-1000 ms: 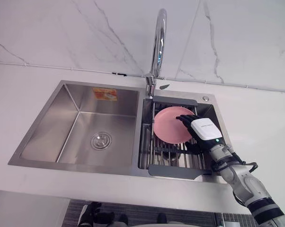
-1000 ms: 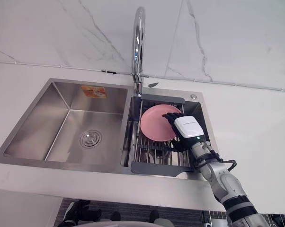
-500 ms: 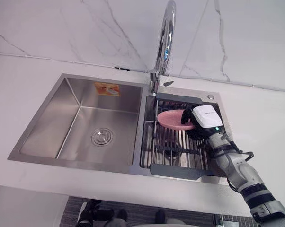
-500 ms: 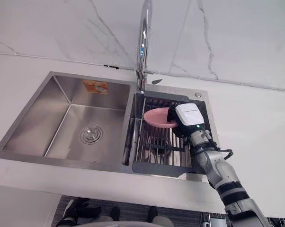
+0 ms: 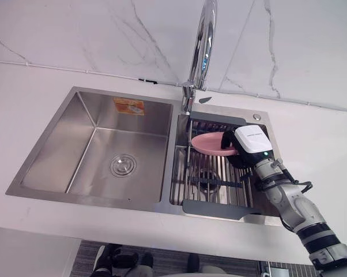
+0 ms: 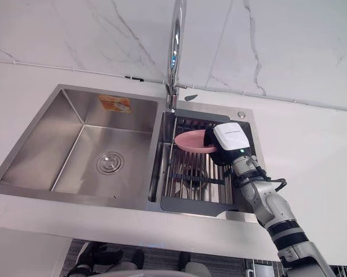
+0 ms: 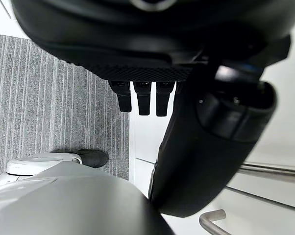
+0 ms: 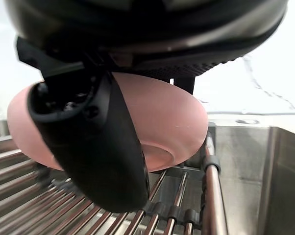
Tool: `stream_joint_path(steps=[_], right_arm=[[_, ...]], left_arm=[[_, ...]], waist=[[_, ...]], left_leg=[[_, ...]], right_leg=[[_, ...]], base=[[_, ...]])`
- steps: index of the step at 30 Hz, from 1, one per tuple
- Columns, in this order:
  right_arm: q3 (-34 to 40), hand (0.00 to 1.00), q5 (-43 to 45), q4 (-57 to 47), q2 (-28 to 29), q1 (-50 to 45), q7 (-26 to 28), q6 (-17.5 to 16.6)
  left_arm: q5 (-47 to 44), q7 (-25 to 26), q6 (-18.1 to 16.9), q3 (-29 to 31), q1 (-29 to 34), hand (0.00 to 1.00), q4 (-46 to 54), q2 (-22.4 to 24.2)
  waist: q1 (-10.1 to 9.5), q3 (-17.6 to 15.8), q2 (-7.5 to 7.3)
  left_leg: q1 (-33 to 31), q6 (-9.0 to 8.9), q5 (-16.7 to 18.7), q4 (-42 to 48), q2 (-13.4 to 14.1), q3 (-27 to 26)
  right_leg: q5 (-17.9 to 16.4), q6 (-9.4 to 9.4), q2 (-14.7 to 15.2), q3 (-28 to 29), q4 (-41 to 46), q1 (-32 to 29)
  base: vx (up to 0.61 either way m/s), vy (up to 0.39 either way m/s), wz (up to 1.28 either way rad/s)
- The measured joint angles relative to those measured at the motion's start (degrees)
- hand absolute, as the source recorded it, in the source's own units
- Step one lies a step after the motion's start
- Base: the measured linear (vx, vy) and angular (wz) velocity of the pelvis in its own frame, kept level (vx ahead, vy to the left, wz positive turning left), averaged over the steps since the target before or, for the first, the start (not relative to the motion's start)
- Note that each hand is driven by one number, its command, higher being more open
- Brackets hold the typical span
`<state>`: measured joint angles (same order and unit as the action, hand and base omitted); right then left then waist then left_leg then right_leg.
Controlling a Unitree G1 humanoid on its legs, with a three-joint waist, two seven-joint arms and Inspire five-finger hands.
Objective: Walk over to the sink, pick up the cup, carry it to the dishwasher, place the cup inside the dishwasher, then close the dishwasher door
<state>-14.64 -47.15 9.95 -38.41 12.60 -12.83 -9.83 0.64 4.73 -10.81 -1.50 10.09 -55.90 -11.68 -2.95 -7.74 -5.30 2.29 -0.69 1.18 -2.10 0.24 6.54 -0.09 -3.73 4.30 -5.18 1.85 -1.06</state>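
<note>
Right hand (image 5: 249, 141) closed on a shallow pink bowl (image 5: 208, 143), the thumb curled against the bowl's outer wall, holding it roughly level over the wire rack (image 5: 211, 180). The rack sits in the right basin of the steel sink (image 5: 58, 138), which is set into the white surface (image 5: 315, 144) below the faucet (image 5: 201, 46). Left hand (image 7: 137, 44) hangs over the grey floor (image 7: 54, 98) beside a white cabinet front (image 7: 284, 142), its fingers (image 7: 143, 100) straight and relaxed, holding nothing.
</note>
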Motion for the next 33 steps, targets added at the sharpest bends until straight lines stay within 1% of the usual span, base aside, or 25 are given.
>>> stream_joint_path(steps=[3, 5, 9, 14, 16, 19, 22, 25, 28, 29, 31, 32, 33], right_arm=[[0.0, 0.3, 0.0, -2.4, -1.6, -0.8, 0.2, -0.5], [0.0, 0.3, 0.0, -5.3, -3.4, -2.3, 0.2, -0.9], [0.2, 0.3, 0.0, -8.7, -4.7, -4.4, 0.2, -1.5], [1.0, 0.3, 0.0, -13.0, -4.8, -7.6, 0.2, -1.7], [2.5, 0.3, 0.0, -17.3, -4.8, -10.2, -0.4, -2.7], [3.6, 0.3, 0.0, -21.5, -4.3, -11.4, -1.3, -4.0], [7.2, 0.3, 0.0, -25.3, -1.7, -13.6, -2.7, -4.4], [10.9, 0.3, 0.0, -27.8, 1.6, -14.6, -3.6, -3.9], [14.5, 0.3, 0.2, -30.3, 6.7, -16.8, -5.2, -3.2], [16.1, 0.3, 0.4, -31.4, 9.4, -18.3, -5.8, -2.8], [17.3, 0.3, 0.9, -32.0, 12.5, -19.8, -6.5, -2.3], [18.6, 0.3, 1.0, -32.8, 16.0, -21.1, -7.1, -1.6], [19.0, 0.3, 1.2, -33.1, 17.2, -21.7, -7.4, -1.4]], left_arm=[[0.0, 0.0, -0.1, 0.0, 0.0, 0.9, 0.0, -0.3], [0.0, 0.0, -0.1, 0.0, 0.1, 0.9, 0.0, -0.3], [0.1, 0.0, -0.1, 0.0, 0.1, 0.9, -0.1, -0.4], [0.1, 0.0, 0.0, 0.0, 0.1, 0.9, -0.6, -0.4], [0.1, 0.0, 0.1, 0.0, 0.1, 0.9, -0.8, -0.4], [0.2, 0.0, 0.3, 0.0, 0.0, 0.9, -1.1, -0.4], [0.6, 0.0, 0.5, 0.0, 0.0, 0.9, -1.9, -0.3], [0.7, 0.0, 0.5, 0.0, -0.3, 0.9, -2.8, -0.2], [0.8, 0.0, 0.8, -0.1, -0.1, 0.9, -3.3, 0.1], [1.3, 0.0, 0.8, -0.1, -0.1, 0.9, -3.3, 0.2], [1.6, 0.1, 1.0, -0.1, 0.0, 0.9, -3.5, 0.4], [1.7, 0.2, 1.2, -0.1, 0.1, 0.9, -3.5, 0.7], [1.7, 0.2, 1.3, -0.1, 0.1, 0.9, -3.5, 0.8]], waist=[[0.23, -0.2, -0.41], [0.61, -0.2, -0.43], [1.07, -0.2, -0.43], [1.57, -0.2, -0.38], [1.99, -0.1, -0.32], [2.33, 0.0, -0.26], [2.41, 1.5, -0.13], [2.49, 1.8, 0.06], [2.7, 2.8, 0.51], [2.79, 3.2, 0.8], [2.96, 3.7, 1.15], [3.05, 4.0, 1.56], [3.07, 4.1, 1.77]], left_leg=[[0.0, -0.01, 0.0, 0.0, 0.1, 0.0], [0.1, -0.02, 0.0, 0.1, 0.1, 0.0], [0.3, -0.07, 0.1, 0.3, 0.1, -0.2], [0.8, -0.15, 0.1, 0.4, 0.3, -0.9], [1.0, -0.17, 0.1, 0.4, 0.3, -1.2], [1.5, -0.07, 0.2, 0.2, 0.4, -1.8], [1.6, 0.01, 0.2, 0.0, 0.3, -2.1], [1.8, 0.02, 0.2, -0.1, 0.3, -2.3], [2.2, 0.03, 0.2, -0.2, 0.3, -2.5], [2.3, 0.03, 0.2, -0.2, 0.3, -2.6], [2.4, 0.03, 0.2, -0.3, 0.3, -2.7], [2.5, 0.03, 0.2, -0.4, 0.3, -2.9], [2.6, 0.03, 0.2, -0.5, 0.3, -3.0]], right_leg=[[0.0, 0.0, 0.1, 0.0, 0.0, 0.0], [0.0, 0.0, 0.1, 0.0, 0.0, 0.1], [0.0, 0.0, 0.1, 0.2, 0.2, 0.2], [0.0, 0.0, -0.1, 0.9, 0.7, 0.2], [0.0, 0.01, -0.1, 1.2, 0.8, 0.2], [0.0, 0.01, -0.2, 1.8, 1.0, 0.2], [0.0, 0.01, -0.2, 2.1, 1.0, 0.1], [0.0, 0.01, -0.1, 2.3, 1.0, 0.1], [0.0, 0.02, -0.1, 2.6, 1.0, 0.3], [0.0, 0.02, -0.2, 2.7, 1.0, 0.4], [0.0, 0.03, -0.2, 2.7, 1.0, 0.4], [0.0, 0.04, -0.2, 2.9, 1.0, 0.4], [0.0, 0.05, -0.2, 3.0, 1.0, 0.4]], base=[[0.0, 0.0, 0.0], [0.0, 0.0, 0.0], [0.0, 0.0, 0.0], [-0.01, -0.004, -0.06], [-0.04, -0.008, -0.07], [-0.03, -0.004, -0.11], [-0.01, 0.002, -0.06], [-0.01, 0.001, -0.04], [-0.01, -0.002, -0.03], [-0.02, -0.004, -0.04], [-0.01, -0.003, -0.02], [-0.03, -0.007, -0.06], [-0.03, -0.007, -0.07]])
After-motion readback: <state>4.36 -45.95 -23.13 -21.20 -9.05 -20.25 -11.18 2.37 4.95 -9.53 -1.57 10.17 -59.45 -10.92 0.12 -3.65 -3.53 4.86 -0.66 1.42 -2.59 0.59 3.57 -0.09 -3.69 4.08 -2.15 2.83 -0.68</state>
